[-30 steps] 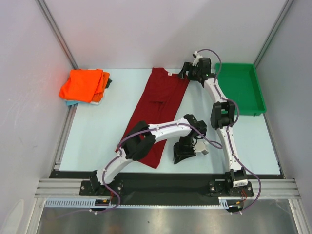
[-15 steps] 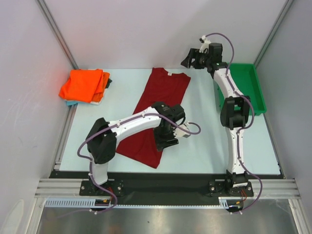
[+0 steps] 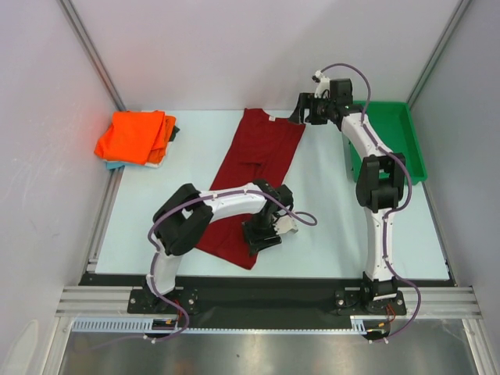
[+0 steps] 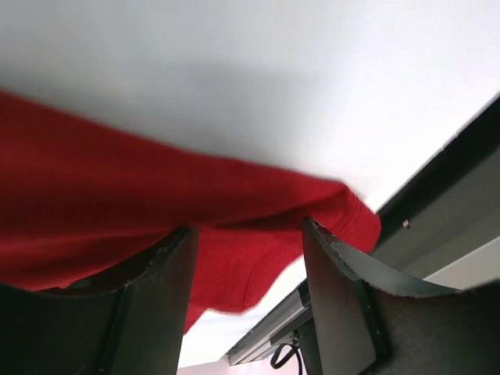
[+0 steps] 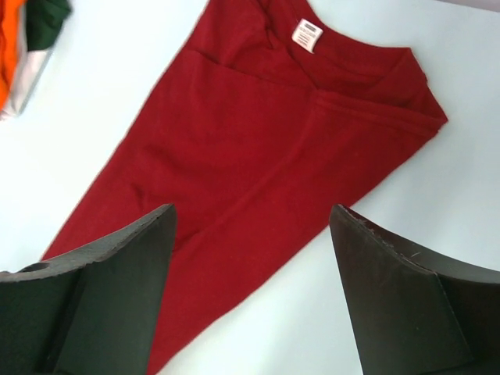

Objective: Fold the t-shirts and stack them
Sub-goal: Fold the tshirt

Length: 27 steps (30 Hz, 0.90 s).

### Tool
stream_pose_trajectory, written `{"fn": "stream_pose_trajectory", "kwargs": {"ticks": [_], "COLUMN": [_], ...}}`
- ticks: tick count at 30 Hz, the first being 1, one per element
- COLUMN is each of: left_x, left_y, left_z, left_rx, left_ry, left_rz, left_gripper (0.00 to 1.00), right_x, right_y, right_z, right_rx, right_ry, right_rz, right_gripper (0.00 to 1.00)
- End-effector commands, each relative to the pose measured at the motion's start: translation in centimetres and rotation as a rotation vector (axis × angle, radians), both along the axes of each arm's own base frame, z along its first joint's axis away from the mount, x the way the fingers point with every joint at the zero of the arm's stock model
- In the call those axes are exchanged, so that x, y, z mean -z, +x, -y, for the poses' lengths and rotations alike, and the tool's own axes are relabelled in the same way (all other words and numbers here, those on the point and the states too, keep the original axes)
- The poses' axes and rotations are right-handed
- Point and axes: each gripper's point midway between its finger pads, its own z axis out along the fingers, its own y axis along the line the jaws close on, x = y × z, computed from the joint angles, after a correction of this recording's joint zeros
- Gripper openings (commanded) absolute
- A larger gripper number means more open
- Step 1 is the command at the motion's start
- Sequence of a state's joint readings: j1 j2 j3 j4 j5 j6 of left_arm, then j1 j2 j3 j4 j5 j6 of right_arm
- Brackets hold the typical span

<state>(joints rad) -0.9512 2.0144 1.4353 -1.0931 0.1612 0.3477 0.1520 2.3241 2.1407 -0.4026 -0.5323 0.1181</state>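
A maroon t-shirt point(image 3: 254, 168) lies folded into a long strip on the table, collar at the back, hem at the front. My left gripper point(image 3: 262, 234) is open, low at the hem's near right corner. In the left wrist view the red cloth point(image 4: 156, 195) lies between and ahead of that gripper's point(image 4: 246, 226) spread fingers. My right gripper point(image 3: 303, 116) is open above the shirt's right shoulder. The right wrist view shows the shirt point(image 5: 258, 148) and its white neck label point(image 5: 308, 34) below this gripper point(image 5: 251, 209). A folded orange t-shirt point(image 3: 137, 137) sits at the back left, teal point(image 3: 115, 165) showing at its edge.
A green plastic tray point(image 3: 387, 141) stands at the back right, beside the right arm. A dark green cloth edge point(image 3: 173, 129) shows next to the orange stack. The black front rail point(image 3: 258, 285) runs just beyond the shirt's hem.
My left gripper has swung from the bare table right of the shirt onto the hem's near right corner. My right gripper rose and is still up above the shoulder.
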Motion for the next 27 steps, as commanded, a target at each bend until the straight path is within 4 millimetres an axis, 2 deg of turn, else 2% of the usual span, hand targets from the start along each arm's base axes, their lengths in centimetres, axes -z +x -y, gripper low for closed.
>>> {"fn": "stream_pose_trajectory", "kwargs": {"ticks": [1,4,5,6,9,10,12,13,15,16,19,23,27], "left_x": [0.9,1.8,2.0,2.2,2.9,2.8,2.8,2.7,2.8,2.9,3.3,3.8,3.8], "left_y": [-0.5,-1.4,-1.7,-1.9,-3.0,-3.6,-4.1,-4.6,-4.9,-5.2,-5.6,-5.6,-5.2], "left_z": [1.6,1.8,1.8,1.7,2.1,2.4,3.2,3.6,4.0,4.2,4.6,5.2,6.9], "left_rx": [-0.017,-0.015,-0.013,-0.011,0.011,0.026,0.04,0.054,0.07,0.076,0.087,0.087,0.087], "left_ry": [-0.03,-0.014,-0.009,-0.001,0.01,0.006,-0.001,-0.005,-0.003,-0.001,0.011,0.016,-0.004], "left_rz": [-0.043,-0.085,-0.097,-0.108,-0.146,-0.159,-0.177,-0.18,-0.188,-0.194,-0.209,-0.23,-0.245], "left_gripper": [0.61,0.57,0.56,0.54,0.52,0.51,0.5,0.5,0.5,0.5,0.5,0.49,0.49], "right_x": [0.8,3.5,3.7,5.1,6.0,7.2,7.1,8.3,8.0,8.8,9.2,10.9,11.6], "right_y": [0.8,1.3,1.7,1.8,2.5,2.6,3.5,3.9,4.5,4.6,4.7,4.8,5.4], "right_z": [0.5,0.5,0.5,0.5,-0.1,-0.6,-1.1,-1.3,-1.8,-1.9,-2.7,-3.5,-3.9], "right_rx": [0.001,-0.01,-0.005,-0.004,-0.002,-0.004,0.007,0.019,0.026,0.025,0.022,0.022,0.03], "right_ry": [-0.05,-0.083,-0.091,-0.1,-0.11,-0.114,-0.099,-0.1,-0.087,-0.085,-0.058,-0.038,-0.025], "right_rz": [0.03,0.007,0.013,-0.006,-0.001,-0.014,-0.001,-0.01,0.005,-0.005,-0.015,-0.041,-0.032], "right_gripper": [0.85,0.86,0.86,0.86,0.87,0.87,0.87,0.87,0.88,0.87,0.87,0.88,0.88]}}
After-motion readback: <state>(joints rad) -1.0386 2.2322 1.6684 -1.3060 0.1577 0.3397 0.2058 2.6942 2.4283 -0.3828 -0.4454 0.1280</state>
